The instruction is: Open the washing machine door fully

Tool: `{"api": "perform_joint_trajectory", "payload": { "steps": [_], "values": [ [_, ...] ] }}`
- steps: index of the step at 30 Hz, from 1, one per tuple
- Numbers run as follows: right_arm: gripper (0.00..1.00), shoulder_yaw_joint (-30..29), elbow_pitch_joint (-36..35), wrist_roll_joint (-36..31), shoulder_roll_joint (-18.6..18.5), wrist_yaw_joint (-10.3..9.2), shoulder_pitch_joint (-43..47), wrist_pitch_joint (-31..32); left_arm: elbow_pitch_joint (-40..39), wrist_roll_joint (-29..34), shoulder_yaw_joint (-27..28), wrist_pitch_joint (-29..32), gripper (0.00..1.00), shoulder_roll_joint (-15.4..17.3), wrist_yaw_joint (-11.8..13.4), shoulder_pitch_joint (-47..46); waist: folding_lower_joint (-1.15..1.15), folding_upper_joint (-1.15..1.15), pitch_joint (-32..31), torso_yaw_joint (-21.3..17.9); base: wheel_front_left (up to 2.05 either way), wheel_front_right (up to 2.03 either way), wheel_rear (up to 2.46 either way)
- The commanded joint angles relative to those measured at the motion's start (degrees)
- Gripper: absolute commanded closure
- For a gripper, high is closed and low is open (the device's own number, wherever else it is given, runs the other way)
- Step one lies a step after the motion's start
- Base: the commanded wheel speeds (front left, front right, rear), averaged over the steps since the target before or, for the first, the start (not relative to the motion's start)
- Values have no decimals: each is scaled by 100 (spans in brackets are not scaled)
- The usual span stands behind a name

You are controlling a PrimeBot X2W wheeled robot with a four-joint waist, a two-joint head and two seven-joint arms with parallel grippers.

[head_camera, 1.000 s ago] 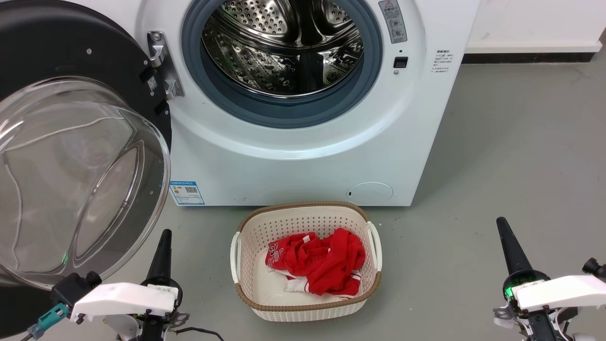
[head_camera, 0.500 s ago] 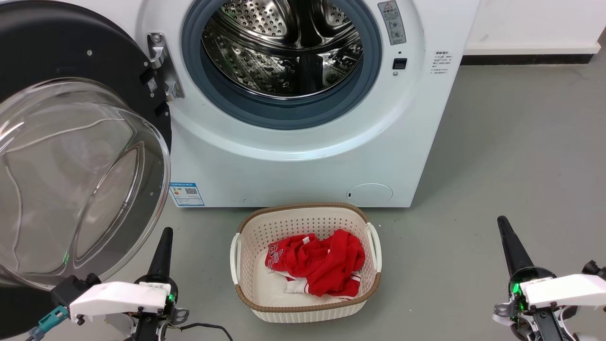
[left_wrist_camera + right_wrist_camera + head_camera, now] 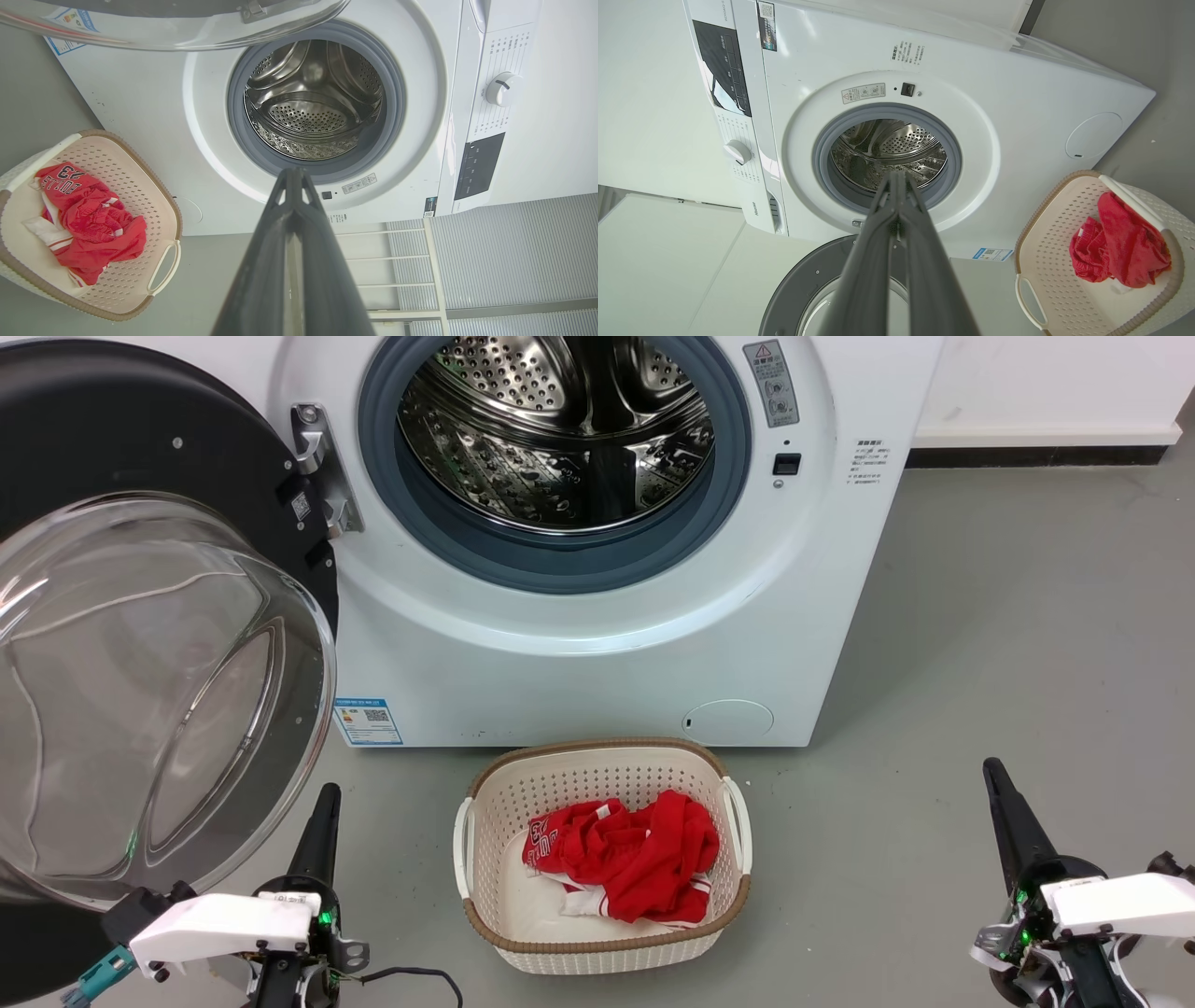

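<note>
The washing machine (image 3: 579, 653) is a white front-loader with its steel drum (image 3: 560, 420) exposed inside a grey-blue gasket. The washing machine door (image 3: 140, 644), a black disc with a clear bulging glass bowl, stands swung wide open on its hinge at the left. My left gripper (image 3: 327, 793) is shut, low at the left just below the door's glass, touching nothing. My right gripper (image 3: 991, 767) is shut too, low at the right over bare floor. Both wrist views look along shut fingers, left gripper (image 3: 292, 171) and right gripper (image 3: 896, 175), toward the machine (image 3: 154, 107), (image 3: 1017, 93) and the door (image 3: 803, 284).
A white plastic basket (image 3: 485, 915) holding red clothing (image 3: 635, 859) sits on the grey floor right in front of the machine, between my two arms. Open floor (image 3: 1027, 616) lies to the right. The basket (image 3: 154, 219), (image 3: 1031, 261) shows in both wrist views.
The camera has tilted slightly, so the scene sits a little lower. Both arms have stayed in nearly the same place. The door has not moved.
</note>
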Motion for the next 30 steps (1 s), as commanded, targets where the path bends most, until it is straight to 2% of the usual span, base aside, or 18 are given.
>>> {"api": "perform_joint_trajectory", "payload": {
  "steps": [1, 30],
  "values": [
    [100, -14, 25, 165, -16, 0, -103, 27, 3, -145, 29, 44, 100, -5, -31, -107, 0, 0, -4, -1, 0, 0, 0],
    [100, -100, 246, 1232, 18, 0, -205, 207, 124, -1218, 159, 326, 100, -63, -122, -131, 0, 0, -52, -14, 0, 0, 0]
  ]
}}
